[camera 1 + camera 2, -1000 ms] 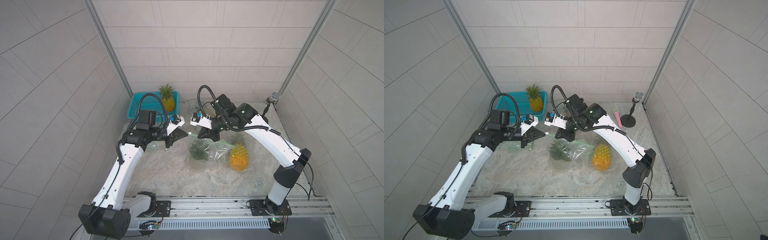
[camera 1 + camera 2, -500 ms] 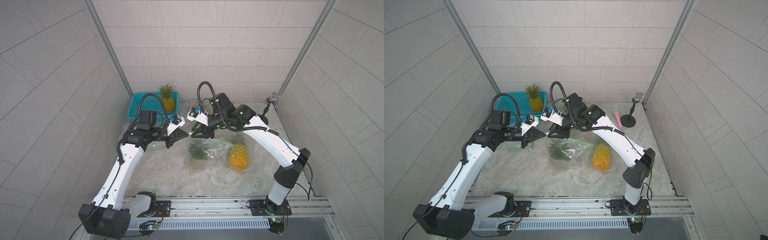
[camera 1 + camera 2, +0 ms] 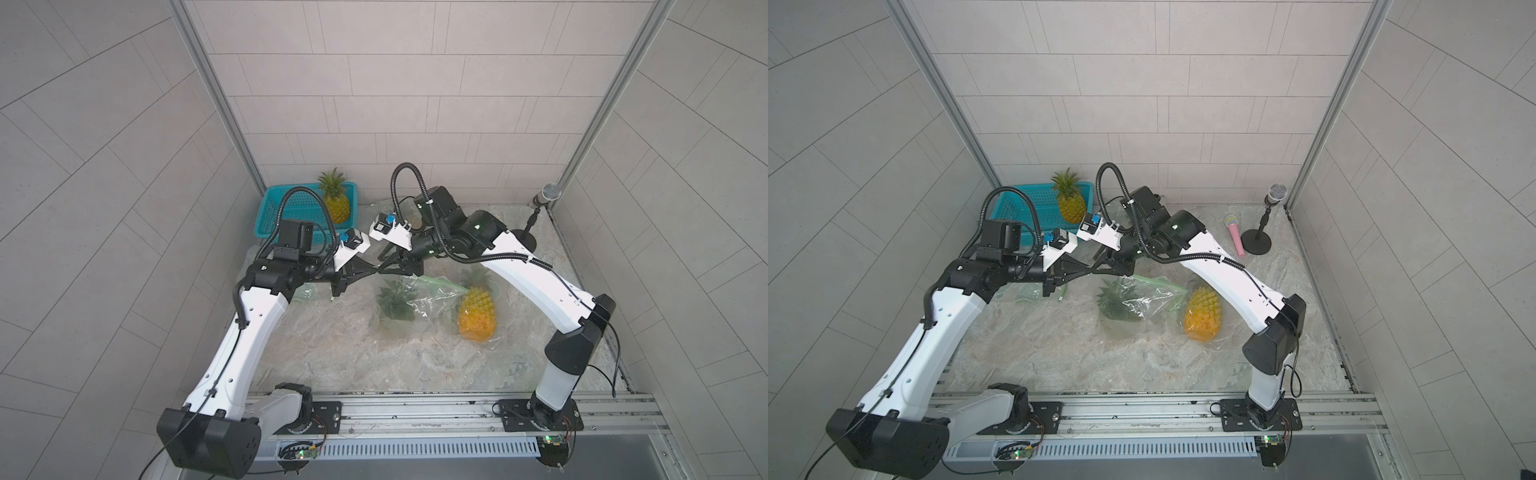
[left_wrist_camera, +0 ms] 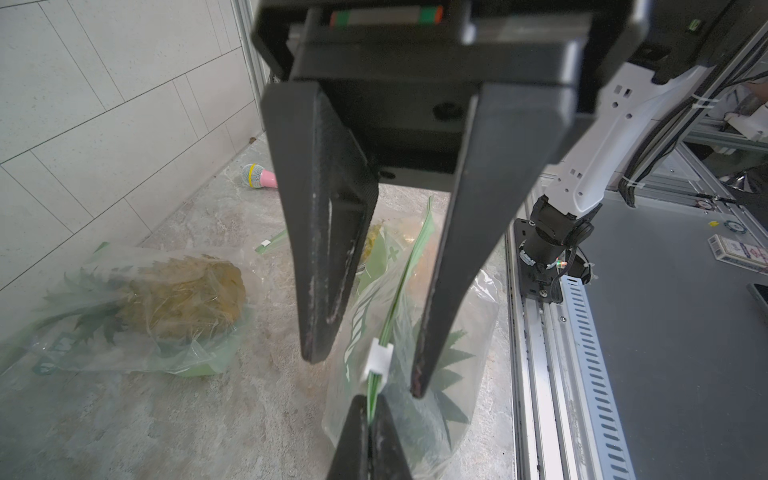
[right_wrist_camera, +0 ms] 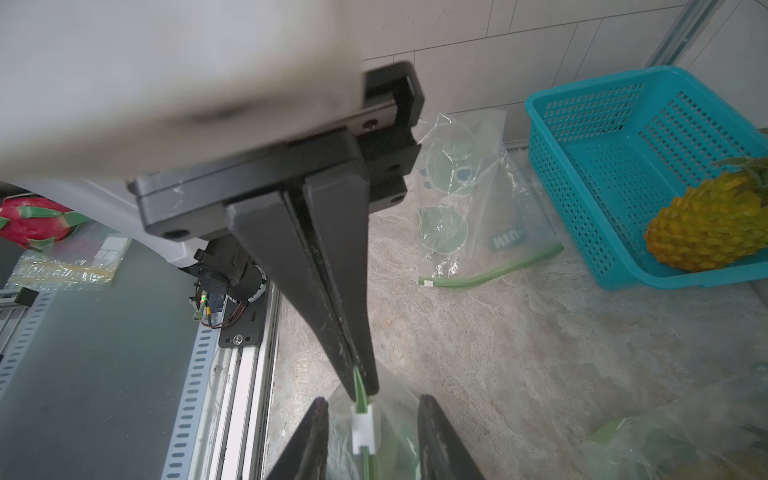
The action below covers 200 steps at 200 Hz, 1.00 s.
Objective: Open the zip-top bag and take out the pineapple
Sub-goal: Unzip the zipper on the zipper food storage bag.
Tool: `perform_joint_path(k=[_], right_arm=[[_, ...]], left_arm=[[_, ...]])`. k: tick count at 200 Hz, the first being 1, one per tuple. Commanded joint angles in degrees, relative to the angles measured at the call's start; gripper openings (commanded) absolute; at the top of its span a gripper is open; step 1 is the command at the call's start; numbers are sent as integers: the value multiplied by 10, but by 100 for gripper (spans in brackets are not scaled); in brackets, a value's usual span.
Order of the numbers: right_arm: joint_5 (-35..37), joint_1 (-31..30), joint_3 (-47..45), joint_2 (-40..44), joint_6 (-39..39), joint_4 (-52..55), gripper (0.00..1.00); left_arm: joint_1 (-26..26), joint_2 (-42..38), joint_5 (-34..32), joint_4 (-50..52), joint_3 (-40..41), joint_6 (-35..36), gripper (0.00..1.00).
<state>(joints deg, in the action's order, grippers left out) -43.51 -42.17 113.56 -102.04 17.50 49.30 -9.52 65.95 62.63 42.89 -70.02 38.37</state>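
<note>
The left gripper (image 5: 361, 374) clamps the evidently limp, slippery clear plastic zip-top bag (image 4: 473, 299) by its stiffer green seal (image 4: 404, 286) while the right gripper (image 4: 365, 374), jaws parted, straddles the white slider (image 4: 380, 357).

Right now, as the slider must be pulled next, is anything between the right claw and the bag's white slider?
Nothing visible. The white slider lies bare between the fingers of the open right claw; the left claw pinches the green zip strip beside it.
</note>
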Motion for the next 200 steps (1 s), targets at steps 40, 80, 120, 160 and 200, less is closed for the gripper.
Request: perform_joint_path(k=[40,80,120,160,200], right_arm=[[-1,-5,24,-19,-4,1,17],[24,-5,17,-12,3,12,11],[47,3,3,-2,8,22,10],[63,15,-17,16,10,25,10],[70,29,-38,32,14,29,10]], left_arm=[[-3,-7,15,-11,5,4,0],[-1,-11,-5,-16,1,-6,0],[9,-20,-13,-54,6,-49,0],[23,-24,-17,-71,8,-63,0],[34,-34,-29,-104,22,-80,0]])
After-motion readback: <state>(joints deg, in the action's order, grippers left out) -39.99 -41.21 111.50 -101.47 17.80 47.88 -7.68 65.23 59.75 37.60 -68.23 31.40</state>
